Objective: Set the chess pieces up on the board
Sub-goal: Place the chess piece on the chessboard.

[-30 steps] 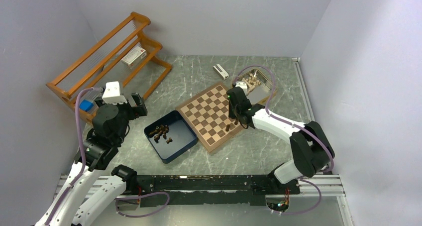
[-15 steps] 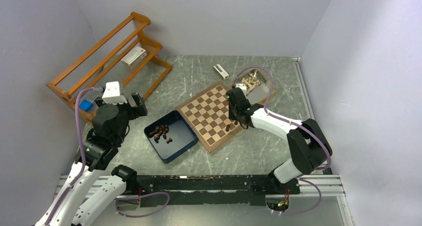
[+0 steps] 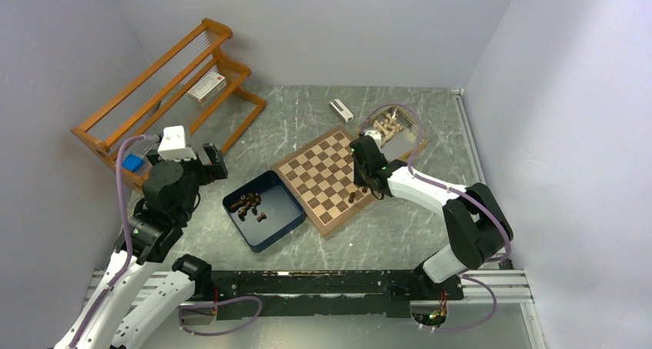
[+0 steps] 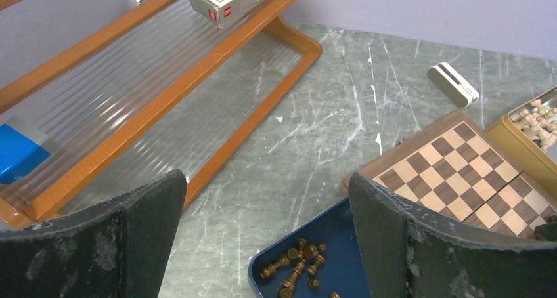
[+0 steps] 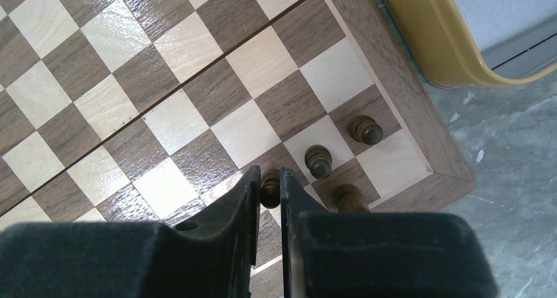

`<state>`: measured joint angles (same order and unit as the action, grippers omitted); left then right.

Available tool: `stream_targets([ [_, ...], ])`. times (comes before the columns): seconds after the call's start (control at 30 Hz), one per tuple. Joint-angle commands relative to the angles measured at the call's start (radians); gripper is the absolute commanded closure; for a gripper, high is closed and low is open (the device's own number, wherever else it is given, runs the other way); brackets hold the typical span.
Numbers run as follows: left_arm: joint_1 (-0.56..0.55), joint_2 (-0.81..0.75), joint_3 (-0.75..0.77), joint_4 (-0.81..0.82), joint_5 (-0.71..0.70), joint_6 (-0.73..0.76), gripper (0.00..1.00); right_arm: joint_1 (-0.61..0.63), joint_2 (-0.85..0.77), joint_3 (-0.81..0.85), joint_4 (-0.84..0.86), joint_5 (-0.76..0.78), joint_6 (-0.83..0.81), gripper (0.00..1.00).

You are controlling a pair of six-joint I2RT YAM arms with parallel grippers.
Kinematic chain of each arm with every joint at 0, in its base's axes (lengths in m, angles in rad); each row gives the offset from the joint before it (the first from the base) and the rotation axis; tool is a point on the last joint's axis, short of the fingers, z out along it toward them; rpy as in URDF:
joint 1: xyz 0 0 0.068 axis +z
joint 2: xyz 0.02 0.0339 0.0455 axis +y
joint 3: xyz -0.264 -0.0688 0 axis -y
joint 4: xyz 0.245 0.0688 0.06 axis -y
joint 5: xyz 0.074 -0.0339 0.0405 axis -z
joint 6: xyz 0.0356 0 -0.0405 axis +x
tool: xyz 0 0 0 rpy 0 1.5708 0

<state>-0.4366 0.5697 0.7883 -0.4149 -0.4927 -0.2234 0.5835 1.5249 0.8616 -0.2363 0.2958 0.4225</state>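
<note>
The board (image 3: 323, 172) lies mid-table. My right gripper (image 3: 357, 189) hangs over its near right corner. In the right wrist view my right gripper (image 5: 268, 180) is shut on a dark brown chess piece (image 5: 270, 188) that stands on the board (image 5: 171, 121). Three more dark pieces (image 5: 319, 160) stand beside it at that corner. Several dark pieces (image 3: 247, 206) lie in the dark blue box (image 3: 277, 218), and they also show in the left wrist view (image 4: 299, 272). My left gripper (image 4: 266, 183) is open and empty, held high to the left of the box.
A gold tin of pale beige pieces (image 3: 388, 126) sits right behind the board. A small white box (image 3: 340, 111) lies on the table behind it. A wooden rack (image 3: 169, 88) with a carton stands at the back left, close to the left arm.
The right arm has shifted slightly to the left, with its gripper staying over the board's near right corner. The left arm has not moved.
</note>
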Motion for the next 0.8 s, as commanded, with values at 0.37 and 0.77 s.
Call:
stream_targets([
  [0.37,-0.004,-0.002,0.008,0.025,0.008,0.011,0.02,-0.014,0.023,0.002,0.015,-0.008,0.008,0.83],
  [0.77,-0.004,-0.005,0.006,0.024,0.008,0.011,0.02,-0.014,0.02,0.023,0.009,-0.011,0.004,0.77],
])
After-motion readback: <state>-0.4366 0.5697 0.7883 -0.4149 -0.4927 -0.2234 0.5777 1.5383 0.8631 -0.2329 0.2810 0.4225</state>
